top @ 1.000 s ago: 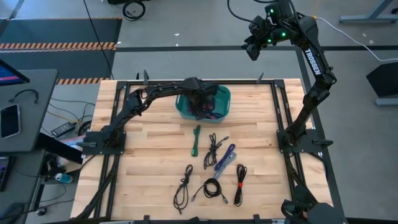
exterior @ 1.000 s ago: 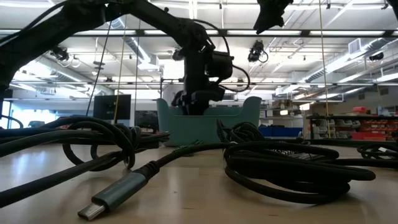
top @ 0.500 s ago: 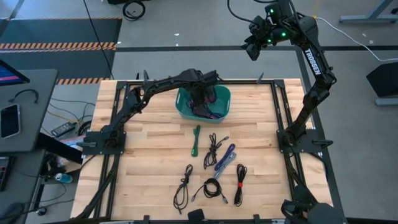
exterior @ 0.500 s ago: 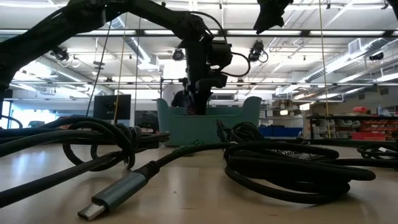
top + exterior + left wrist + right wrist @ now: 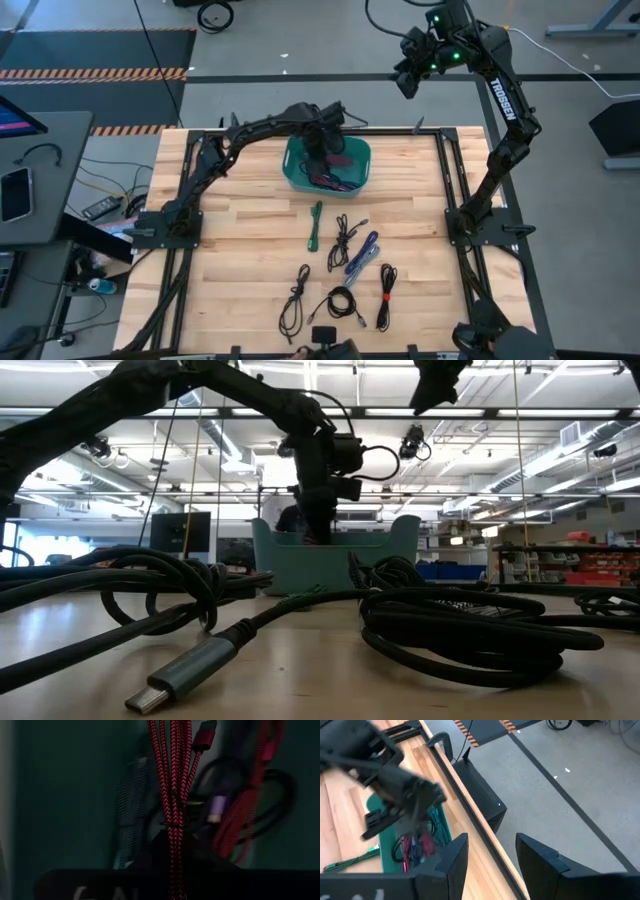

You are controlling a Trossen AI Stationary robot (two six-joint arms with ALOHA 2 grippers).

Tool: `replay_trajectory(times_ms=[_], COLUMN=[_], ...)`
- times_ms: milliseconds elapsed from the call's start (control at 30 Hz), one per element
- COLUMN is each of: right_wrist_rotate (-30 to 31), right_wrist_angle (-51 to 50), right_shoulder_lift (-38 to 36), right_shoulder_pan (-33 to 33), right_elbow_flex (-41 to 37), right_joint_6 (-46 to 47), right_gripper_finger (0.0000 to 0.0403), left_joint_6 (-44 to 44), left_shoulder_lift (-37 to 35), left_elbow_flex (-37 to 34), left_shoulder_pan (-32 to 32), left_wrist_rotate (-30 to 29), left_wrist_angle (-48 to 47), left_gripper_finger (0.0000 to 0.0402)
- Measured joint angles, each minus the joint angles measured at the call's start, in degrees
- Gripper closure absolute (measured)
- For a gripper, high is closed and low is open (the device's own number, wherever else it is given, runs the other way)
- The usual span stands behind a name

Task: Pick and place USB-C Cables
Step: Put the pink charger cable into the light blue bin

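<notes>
left gripper (image 5: 322,158) has just closed over teal rectangular plastic bin (image 5: 361,152), fingers pinched on red braided usb-c cable bundle (image 5: 172,785) and lifting; 7 cables on wooden table (image 5: 240,240) untouched; right gripper (image 5: 490,855) wide, raised off-table

Bright, even overhead light on the table (image 5: 250,260); ceiling strips glare in the low view, near cable (image 5: 190,670) soft; left wrist view dim, murky.

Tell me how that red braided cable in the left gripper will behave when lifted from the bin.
The red braided cable is tied into a folded bundle, so it likely lifts as one. Its free ends probably dangle. It looks thin and light, and could snag the other cables in the teal bin.
</notes>
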Motion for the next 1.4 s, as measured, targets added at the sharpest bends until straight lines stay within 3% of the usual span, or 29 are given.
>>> replay_trajectory(times_ms=[433, 633, 933, 1200, 1400], right_wrist_rotate=[-0.02, -0.02, 0.17, 0.33, 0.5], right_wrist_angle=[-1.16, -1.13, -1.14, -1.08, -1.01], right_shoulder_lift=[0.0, 0.0, 0.0, 0.0, 0.0], right_shoulder_pan=[0.0, -0.01, 0.0, 0.0, -0.02], right_elbow_flex=[0.0, 0.0, 0.0, 0.0, 0.0], right_joint_6=[0.22, 0.21, 0.21, 0.19, 0.19], right_gripper_finger=[0.0232, 0.0232, 0.0232, 0.0232, 0.0232], left_joint_6=[-0.84, -1.82, -2.24, -3.47, -8.61], left_shoulder_lift=[0.14, 3.34, 4.51, 4.44, 4.14], left_elbow_flex=[0.01, 0.04, 0.37, 1.73, 1.81], left_shoulder_pan=[4.65, 4.83, 3.34, 2.48, 2.26], left_wrist_rotate=[3.34, 5.99, 4.31, 3.76, 3.49], left_wrist_angle=[0.93, -0.18, 1.87, 1.01, -0.78], left_gripper_finger=[0.0372, 0.0372, 0.037, 0.0258, 0.021])
